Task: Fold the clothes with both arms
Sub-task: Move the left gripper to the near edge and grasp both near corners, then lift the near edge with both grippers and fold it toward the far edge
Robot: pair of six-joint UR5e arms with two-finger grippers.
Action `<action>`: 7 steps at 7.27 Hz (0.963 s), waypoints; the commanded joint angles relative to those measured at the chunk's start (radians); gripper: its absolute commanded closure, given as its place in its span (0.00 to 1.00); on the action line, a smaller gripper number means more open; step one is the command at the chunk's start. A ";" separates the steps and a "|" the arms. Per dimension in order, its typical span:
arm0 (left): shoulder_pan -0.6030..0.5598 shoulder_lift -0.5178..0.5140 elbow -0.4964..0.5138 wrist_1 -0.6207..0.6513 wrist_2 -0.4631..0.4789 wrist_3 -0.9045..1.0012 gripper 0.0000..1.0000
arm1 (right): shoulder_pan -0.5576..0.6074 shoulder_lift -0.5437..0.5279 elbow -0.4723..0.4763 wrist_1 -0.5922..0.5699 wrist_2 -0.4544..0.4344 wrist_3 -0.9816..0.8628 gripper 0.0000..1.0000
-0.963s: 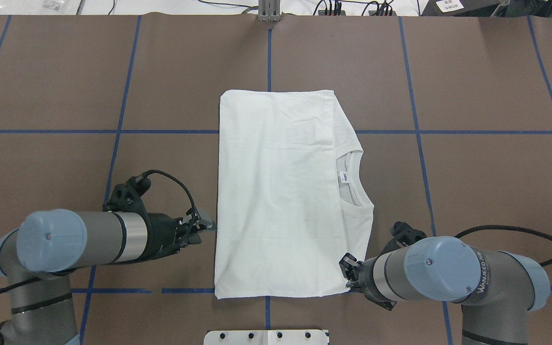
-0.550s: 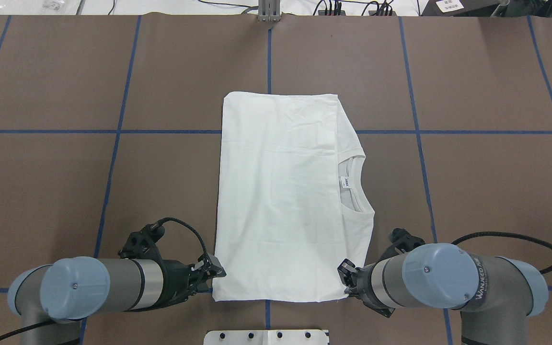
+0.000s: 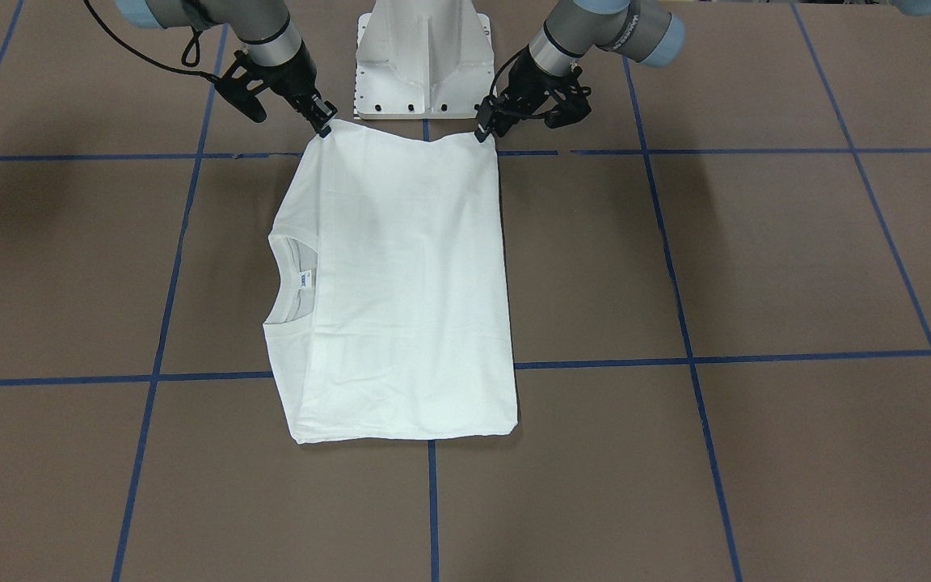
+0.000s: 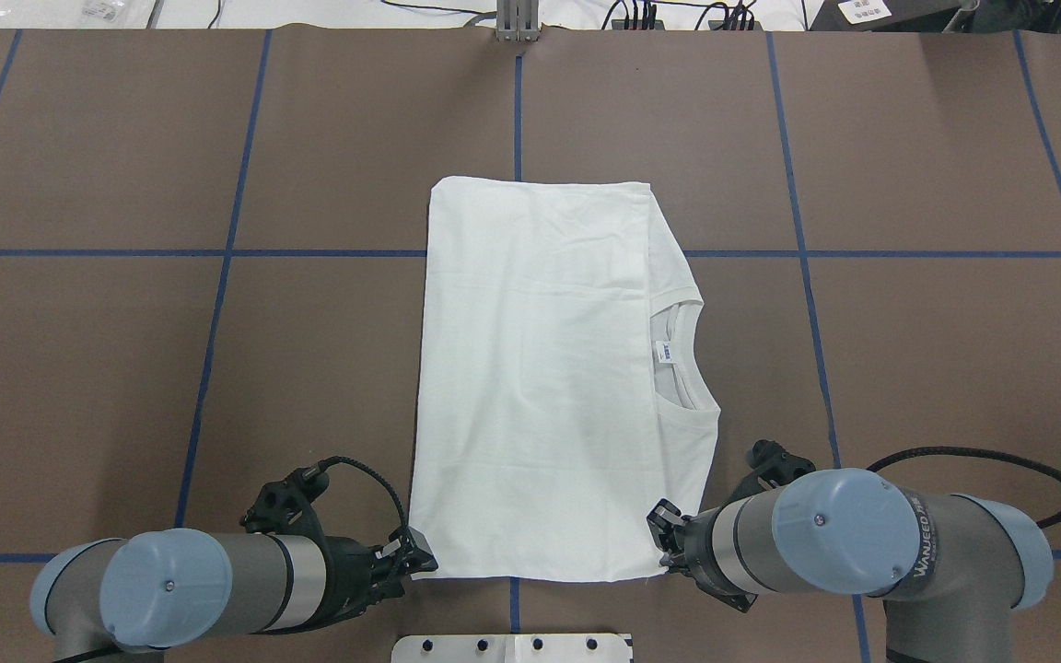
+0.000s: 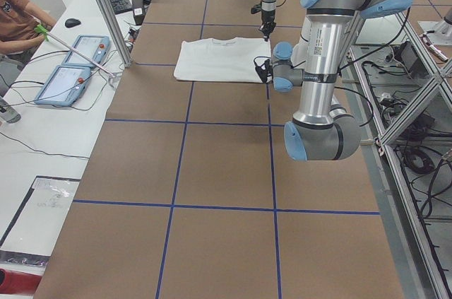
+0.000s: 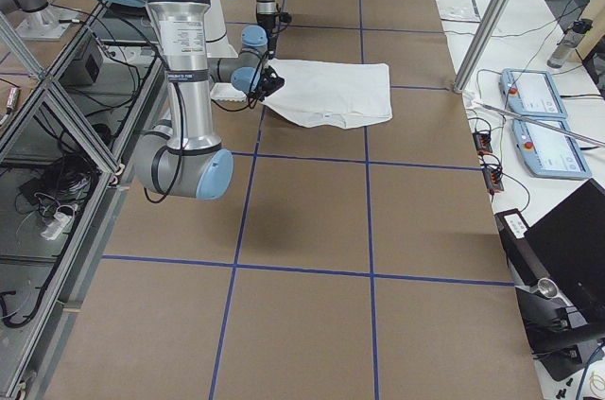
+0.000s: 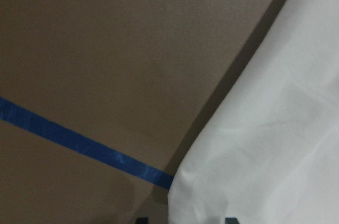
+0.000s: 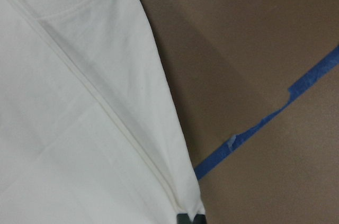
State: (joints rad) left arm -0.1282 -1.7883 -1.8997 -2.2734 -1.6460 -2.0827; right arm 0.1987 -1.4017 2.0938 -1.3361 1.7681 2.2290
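The white T-shirt [image 4: 540,368] lies folded into a tall rectangle on the brown table, with its collar and blue-white label [image 4: 668,351] at its right side. No printed text shows on the shirt's body. My left gripper [image 4: 417,558] is at the shirt's near-left corner. In the left wrist view its two fingertips stand apart with the cloth [image 7: 265,144] between them, so it is open. My right gripper [image 4: 664,543] is shut on the near-right corner [image 8: 180,192]. In the front view the left gripper [image 3: 485,129] and the right gripper [image 3: 322,123] are at the two corners by the base.
The white pedestal base [image 4: 512,647] sits just in front of the shirt's near edge. Blue tape lines [image 4: 217,252] cross the brown table. A metal post [image 4: 517,23] stands at the far edge. Tablets [image 5: 70,73] and an operator are on the side bench.
My left gripper has moved toward the robot along the shirt's left edge, down to its near-left corner. The shirt has slid slightly toward the robot. The right gripper has barely moved.
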 commanded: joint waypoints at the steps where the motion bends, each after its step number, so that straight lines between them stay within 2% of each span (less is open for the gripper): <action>1: -0.001 -0.003 0.001 0.000 0.000 0.000 0.73 | 0.002 -0.002 0.006 0.000 0.002 0.000 1.00; 2: 0.001 -0.005 0.001 0.000 0.000 0.001 1.00 | 0.002 -0.003 0.011 0.000 0.004 0.000 1.00; 4: -0.005 -0.003 -0.027 0.000 0.000 0.001 1.00 | 0.002 -0.005 0.015 0.000 0.004 0.001 1.00; 6: -0.022 0.010 -0.111 0.002 -0.003 0.004 1.00 | 0.004 -0.005 0.029 0.000 0.004 0.001 1.00; 7: -0.021 -0.002 -0.157 0.065 -0.006 0.004 1.00 | 0.008 -0.020 0.076 0.000 0.002 0.001 1.00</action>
State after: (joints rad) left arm -0.1462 -1.7855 -1.9983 -2.2573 -1.6490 -2.0790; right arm 0.2033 -1.4103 2.1291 -1.3361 1.7715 2.2299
